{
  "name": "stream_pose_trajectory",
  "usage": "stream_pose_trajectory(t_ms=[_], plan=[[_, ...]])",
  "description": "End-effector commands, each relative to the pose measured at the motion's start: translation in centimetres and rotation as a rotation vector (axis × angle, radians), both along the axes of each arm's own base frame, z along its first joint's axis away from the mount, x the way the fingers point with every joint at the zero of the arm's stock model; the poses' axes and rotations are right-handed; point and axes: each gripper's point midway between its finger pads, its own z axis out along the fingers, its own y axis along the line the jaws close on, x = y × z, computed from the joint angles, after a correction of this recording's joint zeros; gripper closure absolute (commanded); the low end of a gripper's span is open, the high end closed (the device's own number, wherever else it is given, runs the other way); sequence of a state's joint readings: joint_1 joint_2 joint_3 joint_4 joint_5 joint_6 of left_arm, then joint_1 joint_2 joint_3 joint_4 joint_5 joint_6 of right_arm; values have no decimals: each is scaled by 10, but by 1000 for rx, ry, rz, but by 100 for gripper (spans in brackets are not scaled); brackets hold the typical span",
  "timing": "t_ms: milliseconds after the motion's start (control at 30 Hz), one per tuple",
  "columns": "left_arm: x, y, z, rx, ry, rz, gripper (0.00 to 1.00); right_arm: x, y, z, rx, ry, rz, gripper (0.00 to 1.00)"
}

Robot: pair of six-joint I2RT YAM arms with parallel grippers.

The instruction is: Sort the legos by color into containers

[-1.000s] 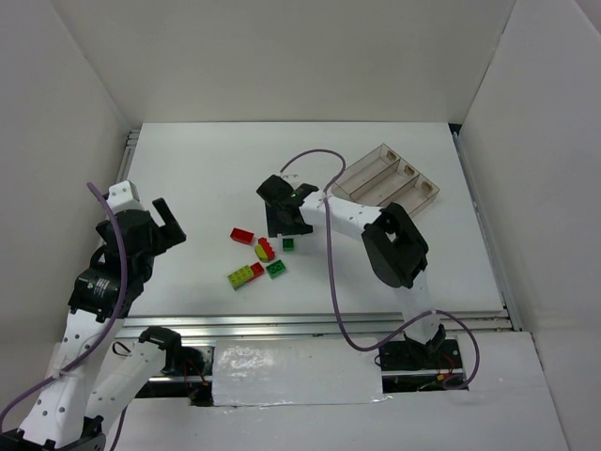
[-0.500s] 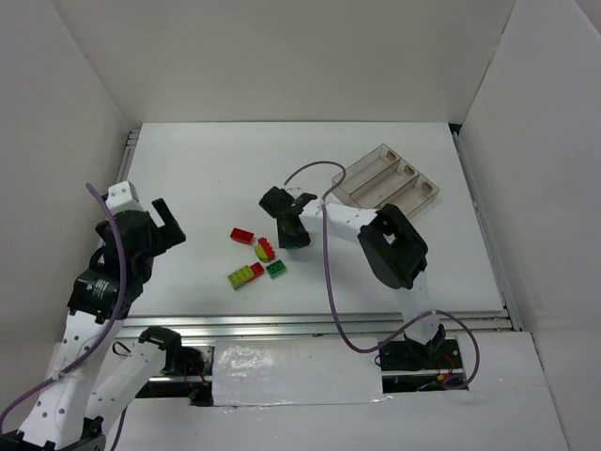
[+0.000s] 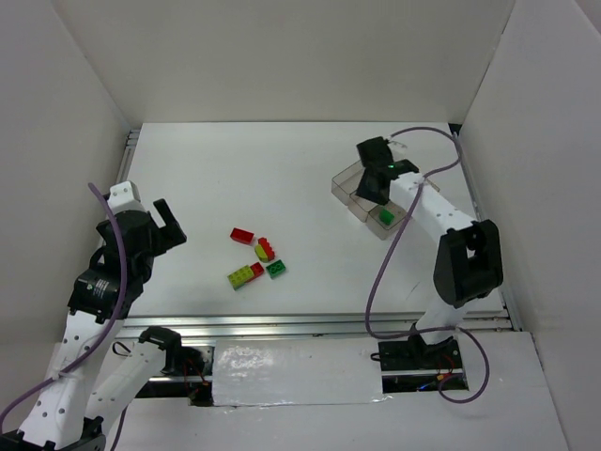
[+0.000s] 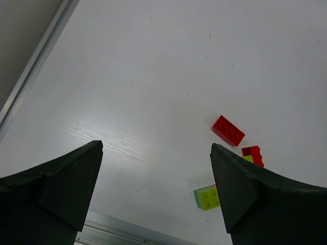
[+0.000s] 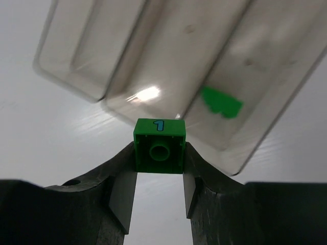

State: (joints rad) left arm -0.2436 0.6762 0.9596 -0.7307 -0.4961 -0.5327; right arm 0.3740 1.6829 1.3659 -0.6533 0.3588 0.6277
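Observation:
My right gripper (image 5: 159, 153) is shut on a green brick (image 5: 159, 145) with a blue "1" on its side. It holds the brick just above the near end of the containers (image 5: 168, 56). Another green brick (image 5: 221, 102) lies in the right-hand tray. From above, the right gripper (image 3: 376, 186) hangs over the containers (image 3: 344, 180), with a green brick (image 3: 384, 216) in the nearest tray. The remaining legos lie mid-table: a red brick (image 3: 242, 235), a red-and-yellow pair (image 3: 265, 249), a yellow-green piece (image 3: 245, 273) and a green brick (image 3: 276, 269). The left gripper (image 3: 167, 225) stands open to their left, holding nothing.
White walls enclose the table on three sides. A metal rail (image 3: 319, 324) runs along the near edge, and another rail (image 4: 36, 66) runs along the left side. The right arm's purple cable (image 3: 385, 272) loops over the table's right part.
The right gripper shut on the green brick at the middle pile, then swung right and back with it to the containers. The left arm has stayed still.

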Motion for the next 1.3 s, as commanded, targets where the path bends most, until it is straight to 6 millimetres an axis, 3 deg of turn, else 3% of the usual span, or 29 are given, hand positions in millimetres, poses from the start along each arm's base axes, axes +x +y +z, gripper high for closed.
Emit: stream_pose_trajectory(t_ms=[0, 100, 200, 233, 333, 367, 400, 467, 533, 567, 600, 633, 700, 733, 833, 867, 933, 967, 1267], plan=[[5, 0, 9, 3, -44, -9, 0, -3, -49, -22, -58, 75, -81, 95], [6, -1, 8, 4, -37, -10, 0, 5, -77, -26, -51, 86, -136, 88], [7, -2, 7, 4, -34, -17, 1, 13, -90, -26, -60, 86, -158, 54], [7, -3, 7, 4, -33, -20, 1, 13, -92, -26, -65, 92, -160, 36], [8, -3, 5, 5, -26, -22, 0, 16, -97, -23, -81, 91, -175, 18], [8, -3, 5, 6, -24, -22, 0, 16, -96, -20, -76, 84, -173, 17], [8, -3, 6, 5, -28, -24, 0, 15, -94, -19, -69, 79, -168, 1], [9, -4, 5, 6, -23, -25, 0, 12, -89, -10, -60, 57, -161, 0], [10, -4, 3, 9, -16, -26, 0, 2, -58, -11, -52, 46, -72, 0], [11, -4, 1, 12, -5, -25, 1, -4, -38, 0, -38, 9, -9, 0], [12, -4, -1, 13, 3, -23, 0, -6, -11, 5, -8, -25, 72, 0], [12, -4, -2, 14, 10, -21, 1, -27, 35, -2, -5, -18, 226, 0], [15, -4, -4, 17, 24, -19, 1, -45, 92, 6, 61, -66, 408, 1], [15, -4, -5, 18, 29, -20, 1, -67, 128, 2, 57, -66, 529, 1], [15, -4, -6, 17, 29, -21, 0, -85, 176, -4, 50, -64, 660, 2], [15, -3, -5, 16, 24, -17, 1, -97, 194, -21, 23, -28, 733, 2], [14, -4, -4, 15, 22, -21, 0, -104, 213, -26, -5, -12, 795, 3], [14, -4, -4, 16, 20, -21, 1, -114, 224, -41, -48, 17, 859, 3], [14, -5, -4, 12, 19, -30, 1, -138, 251, -69, -28, 71, 1034, 2]])
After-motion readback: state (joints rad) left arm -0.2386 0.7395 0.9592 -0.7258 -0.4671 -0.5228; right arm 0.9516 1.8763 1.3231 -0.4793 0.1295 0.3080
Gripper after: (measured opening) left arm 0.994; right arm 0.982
